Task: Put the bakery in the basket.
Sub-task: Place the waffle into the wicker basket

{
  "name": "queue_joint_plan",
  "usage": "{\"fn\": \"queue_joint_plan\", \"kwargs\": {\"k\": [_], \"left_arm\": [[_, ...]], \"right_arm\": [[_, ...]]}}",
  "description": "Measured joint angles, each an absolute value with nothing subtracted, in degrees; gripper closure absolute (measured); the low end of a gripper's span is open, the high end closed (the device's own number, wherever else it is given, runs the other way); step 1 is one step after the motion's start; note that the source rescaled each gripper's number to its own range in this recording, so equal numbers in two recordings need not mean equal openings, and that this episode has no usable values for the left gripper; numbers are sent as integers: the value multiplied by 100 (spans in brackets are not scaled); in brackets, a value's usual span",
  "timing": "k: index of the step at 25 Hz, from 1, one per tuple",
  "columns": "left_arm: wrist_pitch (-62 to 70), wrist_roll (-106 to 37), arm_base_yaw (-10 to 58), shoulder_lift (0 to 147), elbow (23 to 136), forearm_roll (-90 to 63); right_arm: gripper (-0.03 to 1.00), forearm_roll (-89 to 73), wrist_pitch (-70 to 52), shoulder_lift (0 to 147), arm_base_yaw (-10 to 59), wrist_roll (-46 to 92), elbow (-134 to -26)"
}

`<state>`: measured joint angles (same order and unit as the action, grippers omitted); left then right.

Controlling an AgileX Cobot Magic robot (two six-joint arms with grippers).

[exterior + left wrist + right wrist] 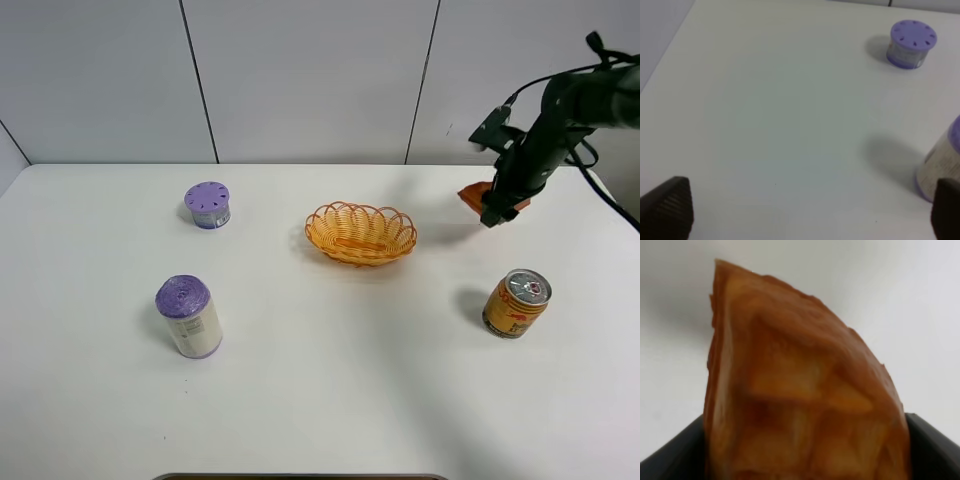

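Note:
The bakery is an orange-brown wedge held in my right gripper, above the table to the right of the basket. In the right wrist view the waffle-patterned bakery fills the frame between the dark fingers. The orange-yellow woven basket sits mid-table and holds nothing. My left gripper is open and empty; only its two dark fingertips show, over bare table.
A gold drink can stands front right of the basket. A short purple-lidded container stands at the back left. A taller purple-topped cylinder stands front left.

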<state>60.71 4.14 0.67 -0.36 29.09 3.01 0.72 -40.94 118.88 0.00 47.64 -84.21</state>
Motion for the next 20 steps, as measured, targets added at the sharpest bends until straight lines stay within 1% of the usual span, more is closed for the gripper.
{"fn": "queue_joint_plan", "kwargs": {"k": [4, 8, 14, 20], "left_arm": [[6071, 414, 67, -36, 2909, 301], [6071, 414, 67, -36, 2909, 301], [6071, 414, 67, -36, 2909, 301], [6071, 414, 67, -36, 2909, 301]], "right_arm": [[94, 72, -4149, 11326, 7, 4331, -8421], [94, 0, -4163, 10936, 173, 3828, -8421], [94, 0, -4166, 10700, 710, 3179, -8421], [94, -30, -3970, 10687, 1423, 2222, -8421]]}}
